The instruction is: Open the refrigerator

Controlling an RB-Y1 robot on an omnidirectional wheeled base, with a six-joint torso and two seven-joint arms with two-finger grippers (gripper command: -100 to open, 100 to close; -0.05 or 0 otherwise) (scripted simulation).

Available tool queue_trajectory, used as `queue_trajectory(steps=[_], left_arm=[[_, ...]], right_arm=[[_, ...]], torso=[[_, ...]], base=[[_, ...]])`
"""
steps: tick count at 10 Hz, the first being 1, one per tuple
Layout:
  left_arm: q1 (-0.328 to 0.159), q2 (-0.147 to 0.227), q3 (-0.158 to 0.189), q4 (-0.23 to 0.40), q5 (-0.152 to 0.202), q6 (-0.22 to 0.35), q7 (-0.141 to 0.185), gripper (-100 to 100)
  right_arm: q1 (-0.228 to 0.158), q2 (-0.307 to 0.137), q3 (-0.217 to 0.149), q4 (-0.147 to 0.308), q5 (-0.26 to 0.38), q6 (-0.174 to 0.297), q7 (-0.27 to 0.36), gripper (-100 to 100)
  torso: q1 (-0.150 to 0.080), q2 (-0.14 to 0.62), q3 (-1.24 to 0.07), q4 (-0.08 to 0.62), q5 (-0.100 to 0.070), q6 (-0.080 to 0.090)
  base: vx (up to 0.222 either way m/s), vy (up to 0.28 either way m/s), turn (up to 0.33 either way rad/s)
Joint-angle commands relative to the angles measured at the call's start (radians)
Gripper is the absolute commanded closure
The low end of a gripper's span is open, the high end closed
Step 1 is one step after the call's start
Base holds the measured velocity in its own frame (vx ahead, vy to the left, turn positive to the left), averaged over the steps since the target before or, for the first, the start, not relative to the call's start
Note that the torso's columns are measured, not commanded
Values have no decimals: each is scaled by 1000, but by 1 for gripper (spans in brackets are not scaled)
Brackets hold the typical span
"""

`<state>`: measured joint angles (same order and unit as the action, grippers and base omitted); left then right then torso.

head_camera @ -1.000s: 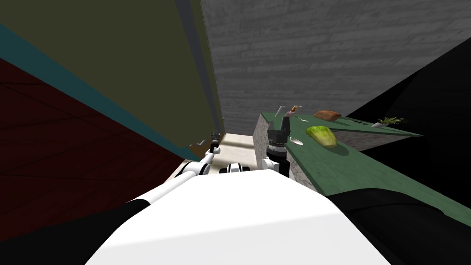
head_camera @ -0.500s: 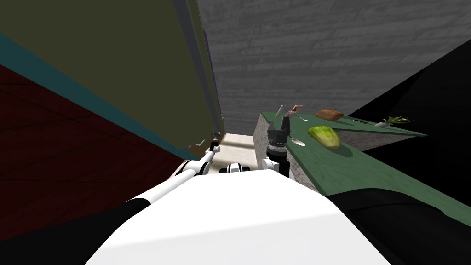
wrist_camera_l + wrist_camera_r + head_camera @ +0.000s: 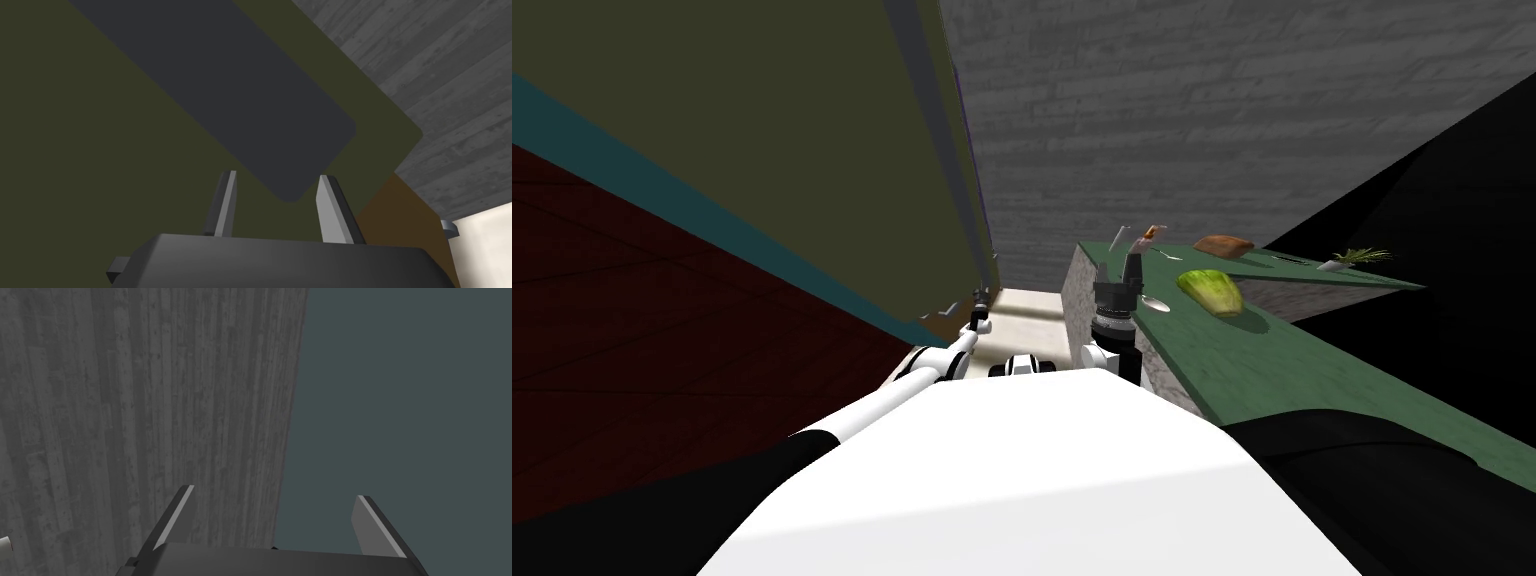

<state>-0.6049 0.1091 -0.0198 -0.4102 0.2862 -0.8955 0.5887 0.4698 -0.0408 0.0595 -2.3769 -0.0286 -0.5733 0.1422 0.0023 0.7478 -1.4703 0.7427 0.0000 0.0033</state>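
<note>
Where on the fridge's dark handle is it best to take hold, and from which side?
Take the handle near its rounded lower end, coming square at the front of the olive door. It is a long flat bar, so the jaws of the left gripper can span its width there.

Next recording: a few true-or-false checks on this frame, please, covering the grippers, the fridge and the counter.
1. The left gripper is at the olive fridge door, by the end of its dark grey handle. True.
2. The right gripper is shut. False: it is open, with nothing between its fingers.
3. A lettuce lies on the green counter. True.
4. The right gripper holds the spoon. False: the spoon lies on the counter.
</note>
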Motion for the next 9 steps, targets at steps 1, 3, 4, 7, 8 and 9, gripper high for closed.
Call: queue_trajectory(steps=[1,3,4,7,8,9], left_arm=[[19,-7,-14,-63,-7,33,3,100],[8,-11,-30,-70,-15,42,16,100],[8,-11,-30,-68,-15,42,16,100],[-9,-17,-55,-70,-27,57,36,100],[-9,-17,-55,-70,-27,57,36,100],[4,-21,-59,-66,-29,69,37,100]], right_arm=[[0,0,0,0,0,0,0,0],[0,0,0,0,0,0,0,0],[0,0,0,0,0,0,0,0],[0,0,0,0,0,0,0,0],[0,0,0,0,0,0,0,0],[0,0,0,0,0,0,0,0]], torso=[[-1,-1,0,0,0,-3],[-3,-4,-2,3,-3,-6],[-3,-3,-1,4,-3,-6],[-2,4,3,4,-1,-5],[-4,1,1,6,-3,-8],[-5,-1,0,7,-4,-9]], base=[[-68,59,-37],[-93,77,-47],[-41,25,-8],[-97,92,-67],[-27,0,4],[-3,-9,-4]])
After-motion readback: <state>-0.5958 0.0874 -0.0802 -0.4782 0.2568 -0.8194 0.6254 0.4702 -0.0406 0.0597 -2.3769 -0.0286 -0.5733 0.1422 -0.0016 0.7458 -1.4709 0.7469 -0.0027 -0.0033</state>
